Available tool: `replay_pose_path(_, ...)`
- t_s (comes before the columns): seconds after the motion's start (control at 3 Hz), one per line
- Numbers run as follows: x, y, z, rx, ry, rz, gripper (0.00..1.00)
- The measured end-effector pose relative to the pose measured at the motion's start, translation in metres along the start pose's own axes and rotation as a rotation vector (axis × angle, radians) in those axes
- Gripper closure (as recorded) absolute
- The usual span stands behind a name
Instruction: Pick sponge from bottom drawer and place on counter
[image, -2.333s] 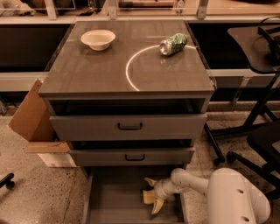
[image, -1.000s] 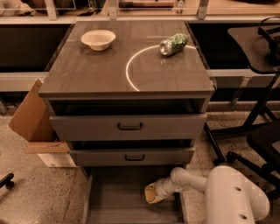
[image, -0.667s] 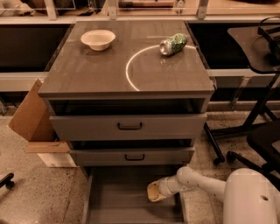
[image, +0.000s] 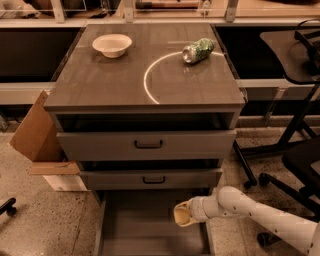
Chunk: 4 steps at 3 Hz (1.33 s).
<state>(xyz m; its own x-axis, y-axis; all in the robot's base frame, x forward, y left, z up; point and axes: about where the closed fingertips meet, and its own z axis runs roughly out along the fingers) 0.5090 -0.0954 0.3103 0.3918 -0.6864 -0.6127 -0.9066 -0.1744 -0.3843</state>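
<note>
The bottom drawer (image: 145, 227) is pulled open, and its grey floor shows no loose sponge. My gripper (image: 183, 215) hangs over the drawer's right side, just below the middle drawer's front. Its pale yellow pads are closed together around a yellow lump, the sponge (image: 178, 219), which is hard to tell apart from the pads. The counter (image: 115, 82) with its white arc (image: 148, 75) lies above, well clear of the gripper.
A white bowl (image: 112, 45) and a green crushed can (image: 197, 50) lie on the counter's far part. The two upper drawers (image: 147, 145) stick out slightly. A cardboard box (image: 37, 132) stands left of the cabinet, and office chair legs (image: 295, 165) stand to the right.
The gripper was open over the sponge on the drawer floor, then closed on it. It has since lifted and moved slightly right, and the arm has drawn back.
</note>
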Motion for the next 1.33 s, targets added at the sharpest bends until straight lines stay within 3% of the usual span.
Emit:
replay_pose_path(0.33, 0.000, -0.001, 0.000, -0.002, 0.000, -0.002, 1.00)
replay_pose_path(0.67, -0.033, -0.002, -0.021, -0.012, 0.003, -0.083, 1.00)
replay_pose_path(1.33, -0.141, -0.012, -0.106, 0.006, -0.021, -0.357, 1.00)
